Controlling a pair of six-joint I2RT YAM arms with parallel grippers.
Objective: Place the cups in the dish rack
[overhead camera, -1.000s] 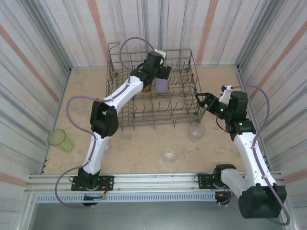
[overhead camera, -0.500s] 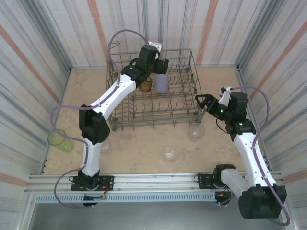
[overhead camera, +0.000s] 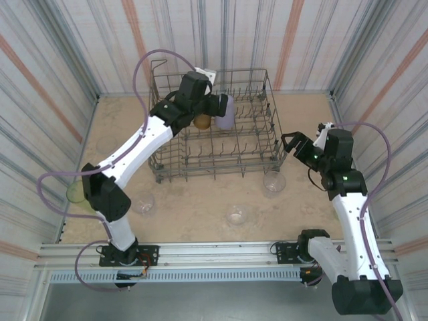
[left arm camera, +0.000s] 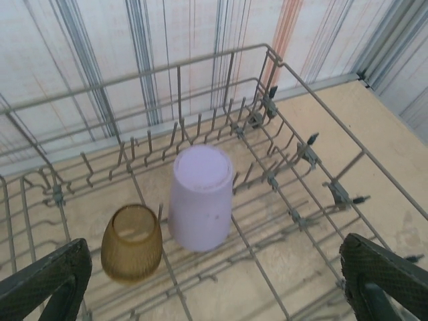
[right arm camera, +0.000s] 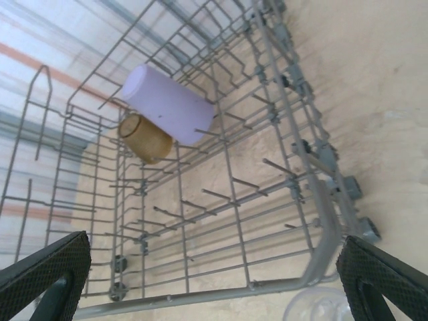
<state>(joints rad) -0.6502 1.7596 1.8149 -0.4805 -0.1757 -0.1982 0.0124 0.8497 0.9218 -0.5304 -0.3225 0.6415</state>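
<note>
The grey wire dish rack (overhead camera: 257,150) stands at the back middle of the table. Inside it a pale lavender cup (overhead camera: 225,112) (left arm camera: 200,197) (right arm camera: 167,105) stands upside down, with an amber-brown cup (overhead camera: 202,121) (left arm camera: 132,242) (right arm camera: 144,138) beside it. My left gripper (overhead camera: 212,105) (left arm camera: 214,294) hovers open over the rack's back left, just above and apart from both cups. My right gripper (overhead camera: 290,144) (right arm camera: 214,287) is open beside the rack's near right corner, above a clear cup (overhead camera: 274,182) (right arm camera: 321,309) on the table.
More clear cups (overhead camera: 235,214) (overhead camera: 142,202) stand on the table in front of the rack. A yellow-green cup (overhead camera: 77,192) sits at the left wall, partly behind my left arm's elbow. Striped walls close in three sides.
My left gripper has risen, and its elbow has swung out to the left. The right arm shifted slightly right. The cups have not moved.
</note>
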